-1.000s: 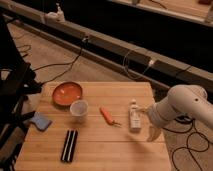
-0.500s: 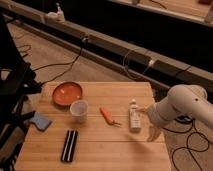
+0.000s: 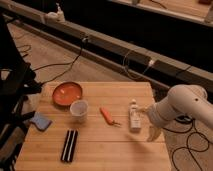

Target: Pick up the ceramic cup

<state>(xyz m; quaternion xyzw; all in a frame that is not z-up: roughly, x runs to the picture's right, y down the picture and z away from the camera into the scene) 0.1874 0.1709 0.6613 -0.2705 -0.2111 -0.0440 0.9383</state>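
The ceramic cup (image 3: 79,108) is a small white handleless cup standing upright on the wooden table (image 3: 100,150), just right of and in front of the orange dish (image 3: 67,93). My gripper (image 3: 153,133) hangs at the end of the white arm (image 3: 182,105) over the table's right edge, far to the right of the cup. It holds nothing that I can see.
A white squeeze bottle (image 3: 134,115) lies left of the gripper. An orange carrot-like piece (image 3: 107,116) lies between the bottle and the cup. A black bar (image 3: 69,145) lies near the front. A blue sponge (image 3: 40,121) sits at the left edge. Cables run on the floor behind.
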